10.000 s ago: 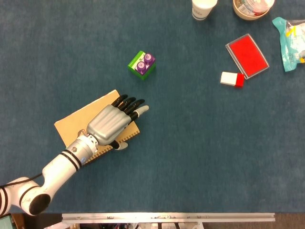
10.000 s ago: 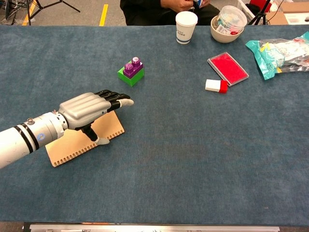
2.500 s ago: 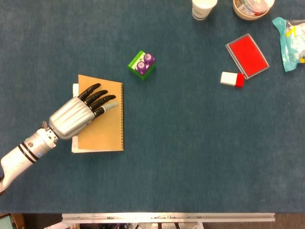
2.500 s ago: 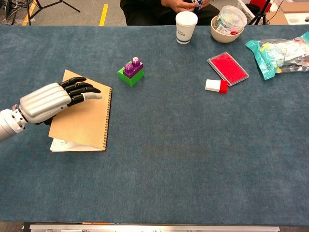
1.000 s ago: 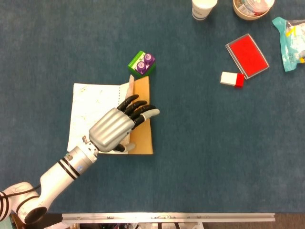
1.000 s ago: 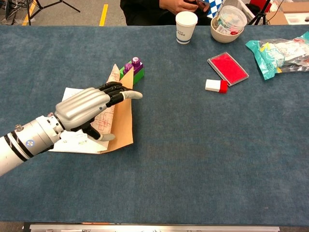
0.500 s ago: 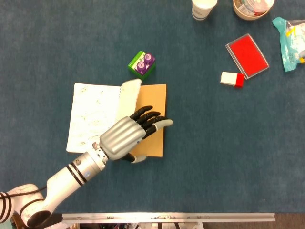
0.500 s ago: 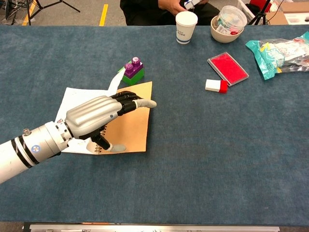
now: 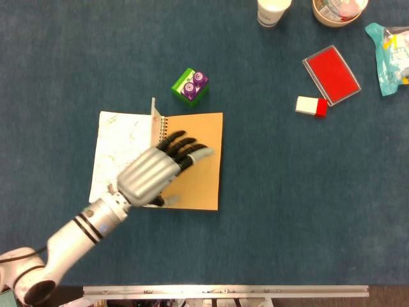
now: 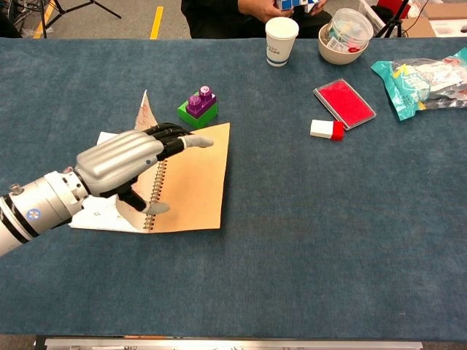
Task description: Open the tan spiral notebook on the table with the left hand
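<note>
The tan spiral notebook lies open near the table's left side. Its tan cover is folded flat to the right, and white scribbled pages lie to the left. One loose page stands upright at the spiral spine. My left hand hovers over the spine with its fingers stretched toward the cover's upper part and the thumb below; I see nothing gripped in it. The right hand shows in neither view.
A green and purple block sits just beyond the notebook's far edge. At the far right are a red case, a white and red eraser, a paper cup, a bowl and a teal bag.
The closed notebook was turned and its cover swung over to lie flat on the right. In the last half second my left hand drew back left to the spine and a page stood upright.
</note>
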